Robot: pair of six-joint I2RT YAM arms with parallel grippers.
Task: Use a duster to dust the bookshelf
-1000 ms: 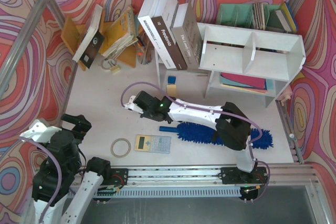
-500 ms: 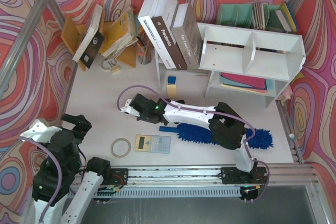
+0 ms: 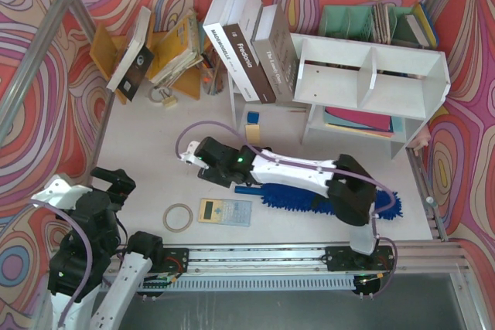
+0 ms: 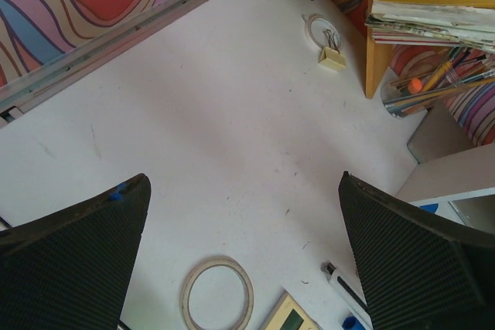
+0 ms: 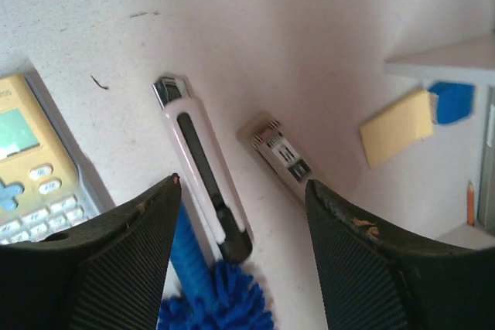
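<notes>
One flat, fluffy blue duster (image 3: 285, 195)

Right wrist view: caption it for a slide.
Right gripper open over the duster handle end, with a white cutter and yellow calculator alongside.

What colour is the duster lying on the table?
The duster is bright blue, head and handle; clearest in the top external view.

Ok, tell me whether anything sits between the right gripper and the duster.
Nothing covers the duster; its handle lies between the fingers of the open right gripper. A white utility knife lies right beside that handle, inside the same gap.
</notes>
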